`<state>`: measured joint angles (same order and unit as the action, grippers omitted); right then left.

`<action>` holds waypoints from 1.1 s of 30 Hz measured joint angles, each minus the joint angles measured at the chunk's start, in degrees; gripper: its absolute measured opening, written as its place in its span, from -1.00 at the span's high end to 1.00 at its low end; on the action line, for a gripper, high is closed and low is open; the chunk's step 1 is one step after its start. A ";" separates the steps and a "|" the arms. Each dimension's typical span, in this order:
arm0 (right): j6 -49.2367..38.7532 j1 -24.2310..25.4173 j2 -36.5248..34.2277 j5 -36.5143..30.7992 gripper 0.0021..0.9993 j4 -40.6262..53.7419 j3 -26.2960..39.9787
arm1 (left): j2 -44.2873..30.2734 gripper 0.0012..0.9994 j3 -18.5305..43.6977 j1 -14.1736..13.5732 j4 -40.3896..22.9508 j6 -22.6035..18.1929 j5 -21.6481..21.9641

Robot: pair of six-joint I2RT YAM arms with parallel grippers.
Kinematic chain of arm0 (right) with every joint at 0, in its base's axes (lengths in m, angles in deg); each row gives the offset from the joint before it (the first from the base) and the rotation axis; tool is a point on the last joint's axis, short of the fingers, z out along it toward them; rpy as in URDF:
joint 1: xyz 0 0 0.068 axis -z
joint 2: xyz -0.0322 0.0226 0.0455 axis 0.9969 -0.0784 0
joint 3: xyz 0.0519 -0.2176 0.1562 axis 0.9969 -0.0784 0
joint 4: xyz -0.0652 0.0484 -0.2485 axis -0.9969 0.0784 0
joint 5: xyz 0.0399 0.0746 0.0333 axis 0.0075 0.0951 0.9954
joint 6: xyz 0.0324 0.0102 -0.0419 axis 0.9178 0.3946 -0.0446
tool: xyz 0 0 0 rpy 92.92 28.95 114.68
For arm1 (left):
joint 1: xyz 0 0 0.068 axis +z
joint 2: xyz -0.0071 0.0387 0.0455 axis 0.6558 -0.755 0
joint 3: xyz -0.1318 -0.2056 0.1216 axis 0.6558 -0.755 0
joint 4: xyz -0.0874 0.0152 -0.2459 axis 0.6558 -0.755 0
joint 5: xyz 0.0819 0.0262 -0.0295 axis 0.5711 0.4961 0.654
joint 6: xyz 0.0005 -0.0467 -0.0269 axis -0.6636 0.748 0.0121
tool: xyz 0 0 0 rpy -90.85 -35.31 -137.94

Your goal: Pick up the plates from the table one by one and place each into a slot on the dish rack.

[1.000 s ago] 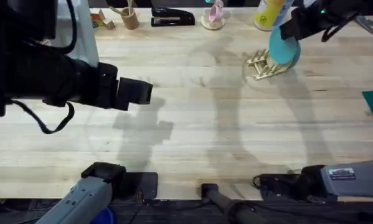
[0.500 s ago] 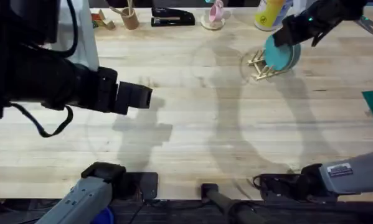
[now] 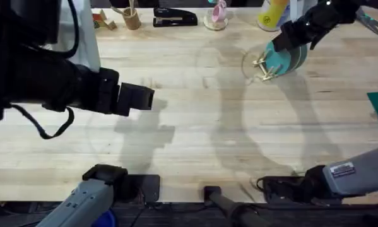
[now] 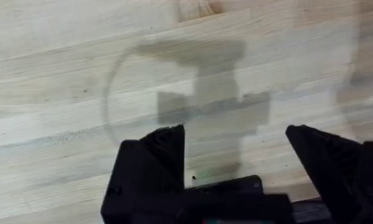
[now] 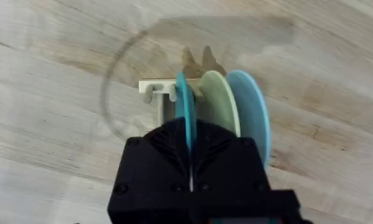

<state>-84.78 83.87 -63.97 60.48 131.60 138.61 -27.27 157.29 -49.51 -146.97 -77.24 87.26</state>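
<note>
Pale plank table (image 3: 195, 120), left fingers (image 4: 236, 155) wide above it, right fingers (image 5: 189, 149) seemingly pinching turquoise plate (image 5: 185, 106) in dish rack (image 5: 158, 93).

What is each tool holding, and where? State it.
Right tool: turquoise plate, pinched at its rim, standing in the rack. Left tool: open, holding nothing.

The right gripper (image 5: 190, 158) has carried the round turquoise plastic plate (image 5: 185, 112) down from above the small wooden dowel dish rack (image 3: 264, 65) into a slot, edge-on between its fingers.
</note>
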 joint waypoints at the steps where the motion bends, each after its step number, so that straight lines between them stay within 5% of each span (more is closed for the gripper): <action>1: -0.02 -0.02 0.00 0.00 0.91 0.00 0.00 | 0.02 -0.99 0.00 0.00 0.00 0.00 0.00; 10: -0.02 0.00 0.02 0.02 0.37 0.43 0.13 | 0.00 -0.99 0.00 0.00 0.00 0.00 0.00; 28: -0.04 -0.02 0.03 -0.02 0.22 10.21 14.89 | 0.01 -0.99 0.00 0.00 0.00 0.00 0.10; 33: -0.29 -0.02 0.89 -0.02 -0.14 15.03 20.56 | 0.00 -0.99 0.00 0.00 0.00 0.00 0.13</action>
<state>-85.07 83.85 -63.08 60.46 146.63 159.17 -27.27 157.29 -49.51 -146.97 -77.24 87.39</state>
